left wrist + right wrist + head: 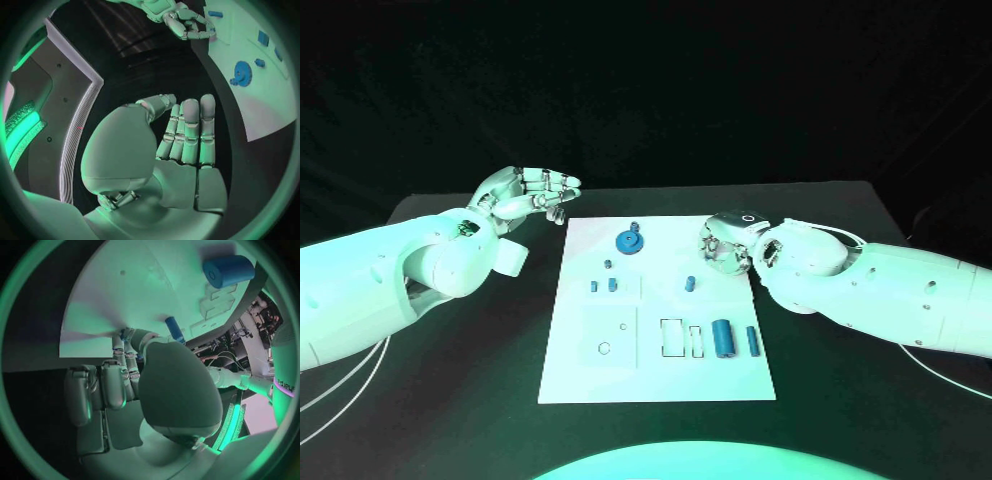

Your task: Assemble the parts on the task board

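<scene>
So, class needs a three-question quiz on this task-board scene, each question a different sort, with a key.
1. True or false: the left hand rests on the board.
2. Which hand is over the board's edge? A) left B) right
3. Fill in: the gear lies at the board's ____ end, seen from the robot.

Key: 1 false, it hangs over the black table, off the board and holding nothing; 2 B; 3 far.
</scene>
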### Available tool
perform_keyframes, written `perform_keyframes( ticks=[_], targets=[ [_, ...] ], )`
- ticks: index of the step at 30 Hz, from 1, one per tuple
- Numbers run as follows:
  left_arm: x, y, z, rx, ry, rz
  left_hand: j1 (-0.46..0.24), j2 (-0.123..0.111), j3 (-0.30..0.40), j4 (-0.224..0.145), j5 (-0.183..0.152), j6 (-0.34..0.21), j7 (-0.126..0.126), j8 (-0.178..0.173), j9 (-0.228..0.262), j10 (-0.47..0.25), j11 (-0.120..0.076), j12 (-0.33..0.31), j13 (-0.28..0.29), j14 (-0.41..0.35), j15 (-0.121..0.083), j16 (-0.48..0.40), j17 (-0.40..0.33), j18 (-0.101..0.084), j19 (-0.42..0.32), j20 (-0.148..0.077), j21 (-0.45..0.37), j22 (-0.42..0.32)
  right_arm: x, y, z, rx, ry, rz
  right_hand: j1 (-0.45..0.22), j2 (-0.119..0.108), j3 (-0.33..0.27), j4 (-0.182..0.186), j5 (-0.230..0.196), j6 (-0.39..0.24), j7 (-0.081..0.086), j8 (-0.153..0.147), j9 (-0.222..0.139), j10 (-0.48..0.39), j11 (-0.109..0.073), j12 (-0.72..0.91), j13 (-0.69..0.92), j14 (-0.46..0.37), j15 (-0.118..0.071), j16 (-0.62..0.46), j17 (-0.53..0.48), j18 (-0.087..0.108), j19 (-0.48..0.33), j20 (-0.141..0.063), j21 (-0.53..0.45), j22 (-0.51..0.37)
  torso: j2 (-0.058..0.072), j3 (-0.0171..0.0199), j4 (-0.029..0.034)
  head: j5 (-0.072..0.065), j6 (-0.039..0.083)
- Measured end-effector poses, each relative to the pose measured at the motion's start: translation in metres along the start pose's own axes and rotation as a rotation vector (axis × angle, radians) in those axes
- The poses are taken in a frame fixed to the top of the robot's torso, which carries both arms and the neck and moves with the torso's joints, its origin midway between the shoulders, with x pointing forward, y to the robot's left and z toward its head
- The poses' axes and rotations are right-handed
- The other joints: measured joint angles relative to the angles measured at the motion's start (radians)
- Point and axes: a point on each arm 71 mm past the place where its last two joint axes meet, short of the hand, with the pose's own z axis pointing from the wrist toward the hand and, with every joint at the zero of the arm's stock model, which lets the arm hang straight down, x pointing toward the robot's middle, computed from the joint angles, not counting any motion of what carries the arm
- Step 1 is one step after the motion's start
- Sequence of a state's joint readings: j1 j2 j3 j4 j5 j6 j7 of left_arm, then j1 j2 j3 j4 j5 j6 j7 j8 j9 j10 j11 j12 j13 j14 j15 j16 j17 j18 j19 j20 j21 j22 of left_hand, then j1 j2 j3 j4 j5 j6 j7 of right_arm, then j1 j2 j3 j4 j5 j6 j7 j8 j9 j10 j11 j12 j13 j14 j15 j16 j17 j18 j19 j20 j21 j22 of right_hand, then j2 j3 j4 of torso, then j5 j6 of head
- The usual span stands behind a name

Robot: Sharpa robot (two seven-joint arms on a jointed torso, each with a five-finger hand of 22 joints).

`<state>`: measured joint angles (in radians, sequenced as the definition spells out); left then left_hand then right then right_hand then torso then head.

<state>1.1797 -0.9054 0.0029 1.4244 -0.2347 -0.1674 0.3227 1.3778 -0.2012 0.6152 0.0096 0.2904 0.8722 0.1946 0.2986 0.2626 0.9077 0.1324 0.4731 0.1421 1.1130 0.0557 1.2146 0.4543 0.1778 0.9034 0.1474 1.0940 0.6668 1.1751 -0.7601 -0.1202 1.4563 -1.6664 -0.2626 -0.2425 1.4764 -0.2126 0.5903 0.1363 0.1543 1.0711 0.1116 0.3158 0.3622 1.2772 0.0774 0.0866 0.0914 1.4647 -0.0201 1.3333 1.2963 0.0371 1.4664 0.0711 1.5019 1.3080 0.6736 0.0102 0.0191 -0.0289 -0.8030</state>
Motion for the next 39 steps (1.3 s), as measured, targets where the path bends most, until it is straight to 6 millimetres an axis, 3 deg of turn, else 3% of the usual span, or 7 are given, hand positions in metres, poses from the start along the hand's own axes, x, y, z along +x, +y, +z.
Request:
perform_keyframes(
  ticks=[2,5,21,30,39],
  targets=[
    [0.000,0.000,0.000,0.000,0.000,0.000,0.000,0.000,0.000,0.000,0.000,-0.002,0.002,0.000,0.000,0.000,0.000,0.000,0.000,0.000,0.000,0.000,0.000,0.000,0.000,0.000,0.000,0.000,0.000,0.001,0.000,0.001,-0.001,-0.004,-0.005,0.005,0.013,-0.013,-0.015,0.000,0.000,0.002,0.010,0.003,0.003,0.000,0.000,0.001,-0.004,0.000,-0.003,0.000,0.000,0.000,0.005,0.000,0.000,0.0000,0.0002,-0.001,0.000],
    [0.000,0.000,0.000,-0.001,0.002,0.000,0.000,0.000,0.000,0.000,0.000,-0.004,0.004,0.000,0.000,0.000,0.000,0.000,0.000,0.000,0.000,0.000,0.000,0.000,0.000,0.000,0.000,0.000,0.001,0.001,-0.001,0.005,-0.004,-0.012,-0.009,0.009,0.024,-0.024,-0.033,0.000,0.000,0.006,0.021,0.004,0.005,-0.003,0.000,0.002,-0.005,0.004,-0.004,-0.015,0.000,0.000,0.006,0.000,-0.001,-0.0001,0.0005,-0.002,-0.001],
    [0.000,0.001,0.001,0.000,0.022,-0.027,0.006,0.006,0.000,-0.017,0.000,-0.004,0.004,0.000,0.000,-0.004,0.004,0.000,0.000,0.000,0.000,0.000,0.000,0.000,0.000,0.000,0.000,0.000,0.003,0.004,-0.008,0.000,-0.039,-0.047,-0.017,0.017,0.028,-0.028,-0.039,-0.001,0.000,0.009,0.029,0.008,0.008,-0.017,0.000,0.002,-0.005,0.008,-0.005,-0.015,0.000,0.000,0.010,0.000,-0.001,0.0001,-0.0006,0.000,0.004],
    [-0.001,0.001,0.001,0.000,0.021,-0.031,0.006,0.006,-0.003,-0.020,0.004,-0.014,0.014,-0.006,-0.004,-0.013,0.013,0.000,0.000,-0.004,0.004,0.000,-0.003,0.000,-0.003,0.003,0.003,0.003,-0.012,0.004,-0.016,-0.009,-0.102,-0.028,-0.017,0.017,0.034,-0.034,-0.043,0.003,-0.003,0.008,0.033,0.008,0.008,-0.014,0.000,0.002,-0.005,0.008,-0.005,-0.015,0.000,0.000,0.015,0.000,-0.001,-0.0006,-0.0011,0.000,0.008],
    [-0.001,0.001,0.001,0.000,0.019,-0.032,0.006,0.006,-0.003,-0.025,0.004,-0.023,0.023,-0.011,-0.006,-0.020,0.013,0.000,0.000,-0.004,0.004,0.000,-0.004,0.000,-0.007,0.007,0.005,0.004,-0.020,0.017,-0.031,-0.043,-0.137,0.033,-0.018,0.017,0.035,-0.035,-0.047,0.003,-0.003,0.013,0.033,0.008,0.008,-0.014,0.000,-0.002,-0.009,0.008,-0.005,-0.015,0.000,0.000,0.017,-0.001,-0.001,-0.0001,-0.0014,0.010,0.008]
  ],
)
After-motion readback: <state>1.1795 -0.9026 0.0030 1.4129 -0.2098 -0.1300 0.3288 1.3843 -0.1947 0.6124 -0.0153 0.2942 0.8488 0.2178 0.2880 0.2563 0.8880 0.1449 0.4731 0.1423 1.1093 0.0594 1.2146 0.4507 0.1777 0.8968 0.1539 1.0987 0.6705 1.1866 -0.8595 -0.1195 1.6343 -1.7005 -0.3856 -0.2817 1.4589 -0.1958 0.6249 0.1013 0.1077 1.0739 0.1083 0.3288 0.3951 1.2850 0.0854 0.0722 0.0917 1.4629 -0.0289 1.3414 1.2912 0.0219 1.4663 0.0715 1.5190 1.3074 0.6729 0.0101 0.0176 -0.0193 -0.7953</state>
